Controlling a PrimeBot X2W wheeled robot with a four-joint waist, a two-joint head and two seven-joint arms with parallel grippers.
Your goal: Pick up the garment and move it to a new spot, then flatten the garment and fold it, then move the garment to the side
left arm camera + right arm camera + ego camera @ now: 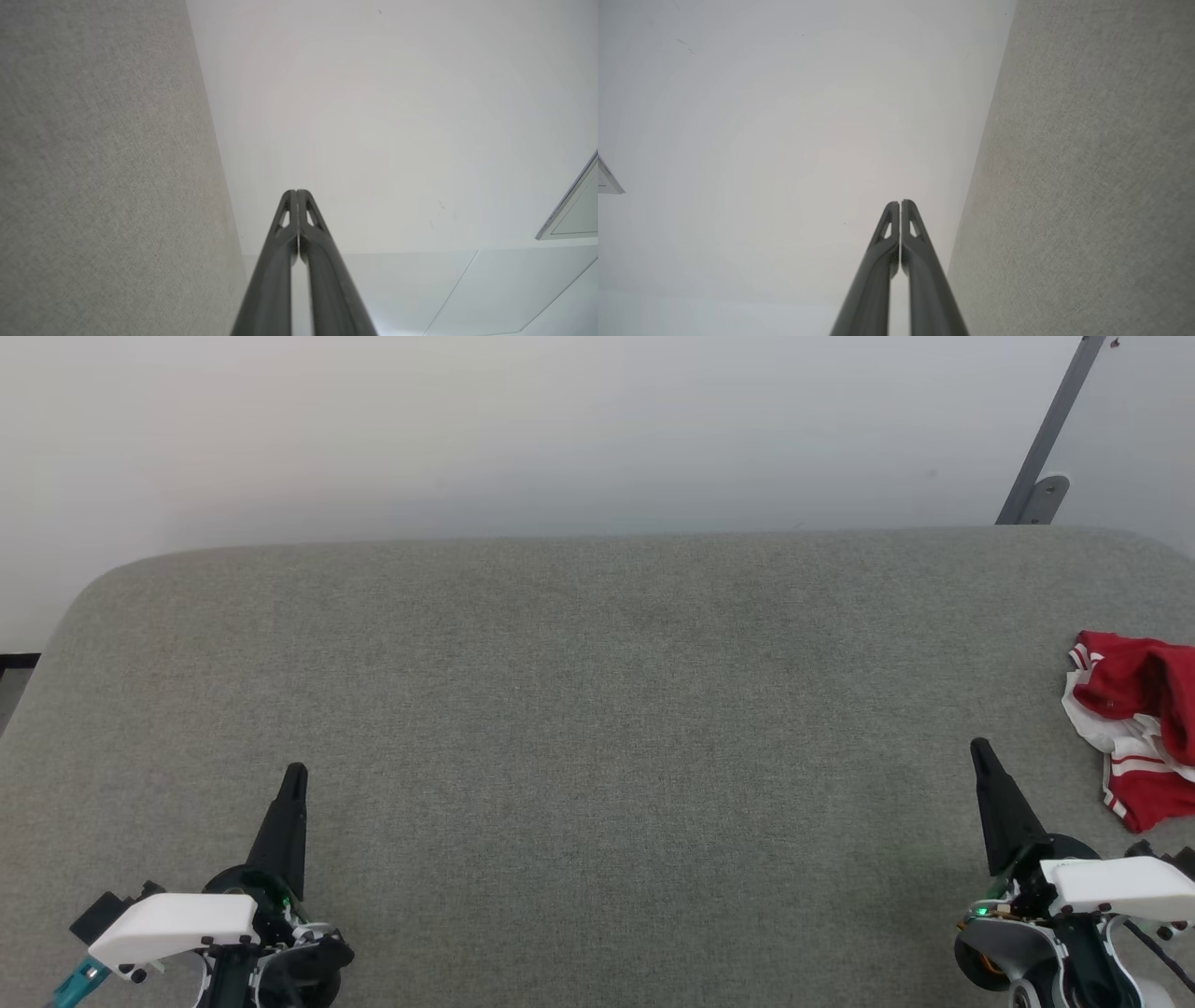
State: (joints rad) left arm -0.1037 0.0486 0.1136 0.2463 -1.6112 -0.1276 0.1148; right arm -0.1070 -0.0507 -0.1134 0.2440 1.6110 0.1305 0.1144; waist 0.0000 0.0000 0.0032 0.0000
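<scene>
The garment (1139, 737), red with white striped trim, lies crumpled at the far right edge of the grey fabric surface (597, 709), partly cut off by the head view's border. My right gripper (980, 751) is shut and empty, a little left of and below the garment, not touching it. At the lower left, my left gripper (296, 775) is likewise shut and empty, far from the garment. In the wrist views, the left gripper (296, 192) and the right gripper (900, 203) each show two dark fingers pressed together, pointing at the pale wall.
A white wall (560, 429) rises behind the surface's rounded far edge. A grey metal bracket (1050, 439) leans at the upper right. A wide stretch of bare grey fabric lies between the two grippers.
</scene>
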